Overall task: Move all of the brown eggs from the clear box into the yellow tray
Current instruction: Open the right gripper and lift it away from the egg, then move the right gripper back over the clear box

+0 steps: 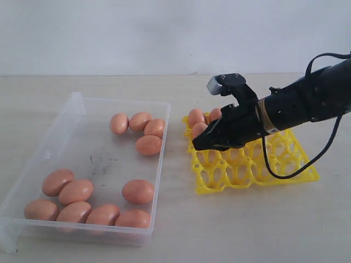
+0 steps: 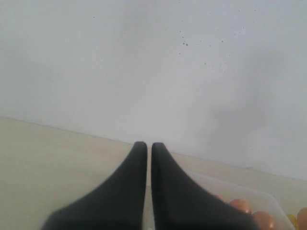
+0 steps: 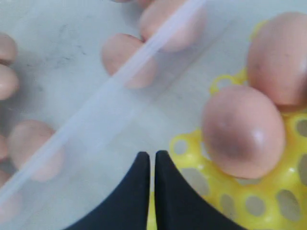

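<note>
Right gripper [image 1: 197, 144] pinched fully together, holding nothing, tips over the yellow tray [image 1: 290, 164] edge. Brown eggs [image 1: 196, 116] sit just ahead of its tips.

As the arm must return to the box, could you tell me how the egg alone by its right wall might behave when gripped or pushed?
That egg lies on its side on the box's flat floor, so a push would probably roll it. Its smooth, rounded shell may slip from a loose pinch, and likely cracks under a hard one.
</note>
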`<state>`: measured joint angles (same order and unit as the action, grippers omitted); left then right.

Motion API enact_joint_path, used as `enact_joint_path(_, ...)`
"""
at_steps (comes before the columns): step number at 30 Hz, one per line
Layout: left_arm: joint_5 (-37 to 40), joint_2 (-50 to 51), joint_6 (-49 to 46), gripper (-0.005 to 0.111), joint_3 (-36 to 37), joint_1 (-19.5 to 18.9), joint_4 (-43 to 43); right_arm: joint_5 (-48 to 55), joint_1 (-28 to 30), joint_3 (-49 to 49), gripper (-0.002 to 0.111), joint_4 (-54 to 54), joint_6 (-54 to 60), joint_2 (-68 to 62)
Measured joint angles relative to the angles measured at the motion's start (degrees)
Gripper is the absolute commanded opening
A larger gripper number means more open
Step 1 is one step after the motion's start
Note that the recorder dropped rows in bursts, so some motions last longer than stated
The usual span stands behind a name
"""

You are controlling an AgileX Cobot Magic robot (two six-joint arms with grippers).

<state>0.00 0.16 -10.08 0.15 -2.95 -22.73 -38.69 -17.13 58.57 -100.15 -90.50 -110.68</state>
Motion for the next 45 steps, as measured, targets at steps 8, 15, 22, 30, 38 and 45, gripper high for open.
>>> enact_joint_path(8, 0.0, 0.0, 0.0, 0.004, 0.0, 0.0, 0.0, 5.9, -11.4, 2.0, 0.000, 0.1, -1.7, 7.8)
enact_joint_path(15, 0.0, 0.0, 0.0, 0.004, 0.0, 0.0, 0.0, 25.7, -22.0, 12.1, 0.000, 0.2, 3.8, 7.8)
enact_joint_path(22, 0.0, 0.0, 0.0, 0.004, 0.0, 0.0, 0.0, 37.3, -22.3, 13.1, 0.000, 0.1, 5.1, 7.8)
enact_joint_path(30, 0.0, 0.0, 0.0, 0.004, 0.0, 0.0, 0.0, 49.4, -22.3, 13.2, 0.000, 2.4, 16.2, 7.8)
enact_joint_path(38, 0.0, 0.0, 0.0, 0.004, 0.0, 0.0, 0.0, 68.7, -22.3, 13.2, 0.000, 19.7, 42.3, 7.8)
enact_joint_path(45, 0.0, 0.0, 0.0, 0.004, 0.0, 0.0, 0.0, 68.9, -22.3, 13.2, 0.000, 42.3, 66.4, 7.8)
